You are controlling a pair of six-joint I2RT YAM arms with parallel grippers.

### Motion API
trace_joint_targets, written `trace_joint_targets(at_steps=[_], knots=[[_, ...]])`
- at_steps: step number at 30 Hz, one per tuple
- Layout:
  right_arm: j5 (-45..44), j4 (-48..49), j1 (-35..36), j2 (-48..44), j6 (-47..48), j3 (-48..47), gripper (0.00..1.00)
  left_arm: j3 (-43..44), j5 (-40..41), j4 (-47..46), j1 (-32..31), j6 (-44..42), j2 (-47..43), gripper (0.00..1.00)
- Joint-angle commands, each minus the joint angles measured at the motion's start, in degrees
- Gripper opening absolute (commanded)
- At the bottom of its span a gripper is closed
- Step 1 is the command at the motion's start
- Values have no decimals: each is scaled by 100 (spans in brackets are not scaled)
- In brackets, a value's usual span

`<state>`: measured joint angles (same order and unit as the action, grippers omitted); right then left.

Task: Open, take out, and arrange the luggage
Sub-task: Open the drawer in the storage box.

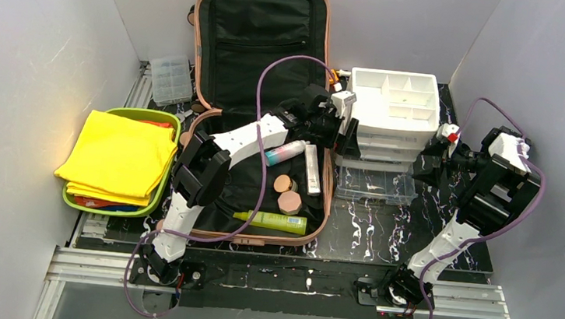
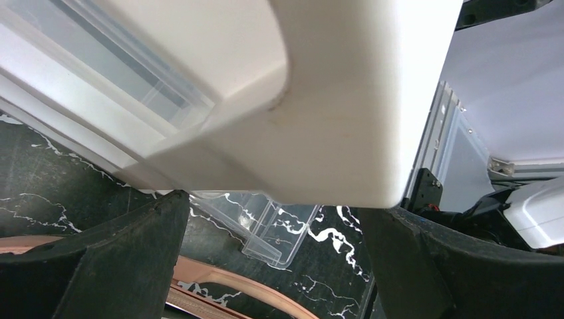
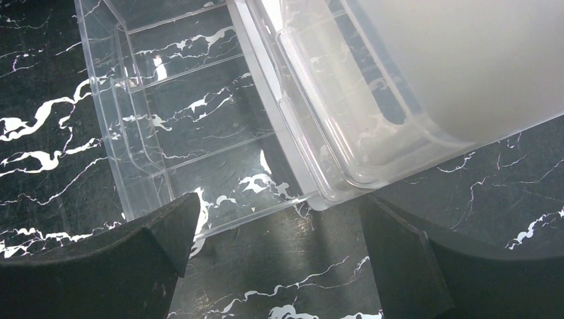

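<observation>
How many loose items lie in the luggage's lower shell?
5. A pink-and-teal tube at the far end, a white tube along the luggage's right rim, a round tan disc and a hexagonal tan piece mid-shell, a lime-green tube at the near edge. The left arm may hide more.

Salmon-pink luggage (image 1: 320, 210), yellow cloth (image 1: 119, 155), white organizer (image 1: 391, 101)

**Fittings and containers on the black marbled table (image 1: 382, 232), seen from above.**
At the left, a green tray (image 1: 131, 111) holds a folded yellow cloth (image 1: 119, 155), with red and blue edges showing under the cloth at the near side. A small clear lidded box (image 1: 171, 78) lies behind the tray by the back wall. At the right stands a white organizer (image 1: 392, 122) with a divided top. Its lowest clear drawer (image 1: 375, 184) is pulled out toward the near edge, and the marbling shows through the drawer's floor.
</observation>
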<state>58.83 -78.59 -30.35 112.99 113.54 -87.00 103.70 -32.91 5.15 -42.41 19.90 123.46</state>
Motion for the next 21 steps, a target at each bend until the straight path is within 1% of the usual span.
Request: trace_joint_targets(at_steps=[1,10,15,18,21], knots=[[1,-280,-8,42,-1,-99,98,133,557,349,-11,-441,15,98],[4,-289,-11,62,-35,-93,98,225,946,442,-8,-514,19,98],[-16,-291,-1,61,-66,-90,98,375,1314,591,-56,-670,66,98],[-20,-289,3,50,-69,-89,98,397,1205,561,-55,-592,106,98],[-16,-289,3,53,-98,-97,98,377,748,435,-54,-348,157,98]])
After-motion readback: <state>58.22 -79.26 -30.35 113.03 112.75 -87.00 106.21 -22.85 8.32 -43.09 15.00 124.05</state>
